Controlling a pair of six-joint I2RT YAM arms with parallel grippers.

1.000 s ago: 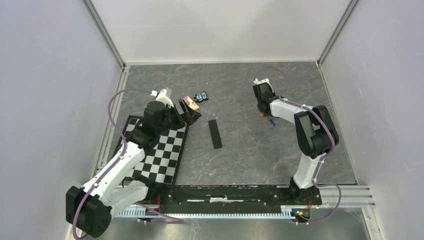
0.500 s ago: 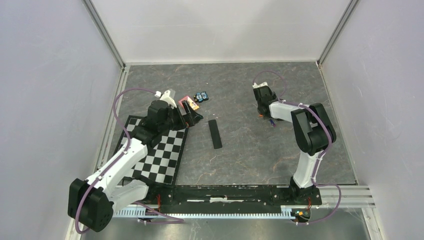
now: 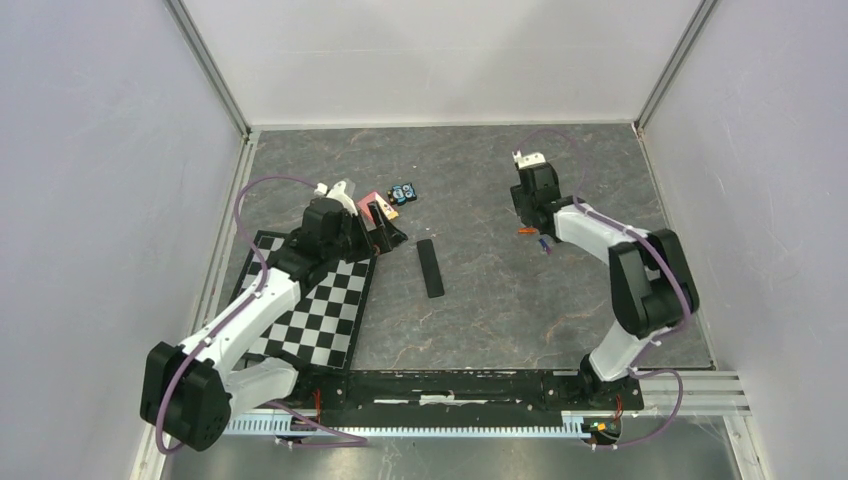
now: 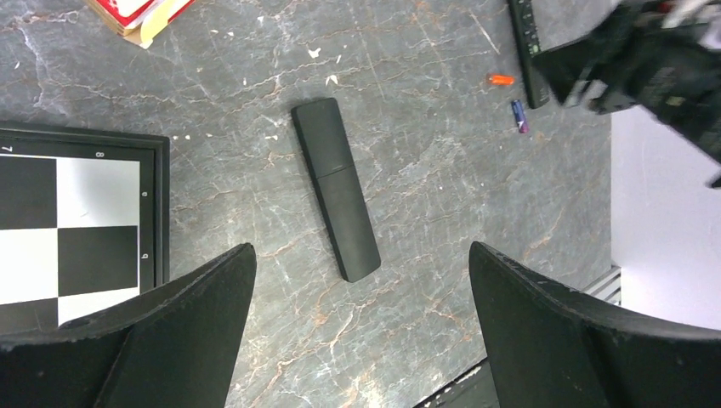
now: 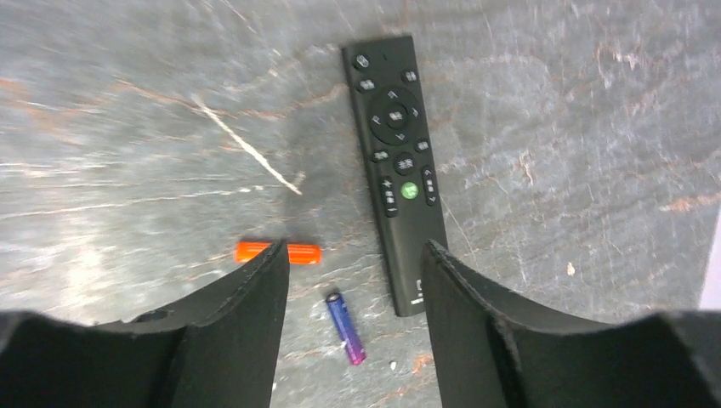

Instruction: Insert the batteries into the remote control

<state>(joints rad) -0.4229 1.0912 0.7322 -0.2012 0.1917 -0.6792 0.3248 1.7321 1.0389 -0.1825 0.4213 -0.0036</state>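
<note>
1. The left hand (image 4: 361, 340) hung over the grey desk (image 3: 500, 320) with its fingers spread wide and nothing between them.
2. Below it, in the left wrist view, lay a plain black remote (image 4: 336, 187) with no buttons showing and a seam across its body. It lay apart from the other things, near the middle of the desk.
3. The right hand (image 5: 353, 314) was partly open and empty, hovering above the desk on the right side.
4. A buttoned remote (image 5: 397, 170) lay face up under the right hand, its green key visible.
5. The orange battery (image 5: 302, 253) lay flat, just left of that remote, one stretch of it hidden behind the left finger in the wrist view. Whether the finger touched it could not be told.
6. The purple battery (image 5: 344, 327) lay near the remote's lower end, close to the orange one but apart from it.
7. Neither battery was in either remote.
8. A chessboard (image 3: 320, 300) lay under the left arm. A red-and-yellow box (image 3: 378, 205) and a blue-and-black gadget (image 3: 403, 192) sat beyond it.
</note>
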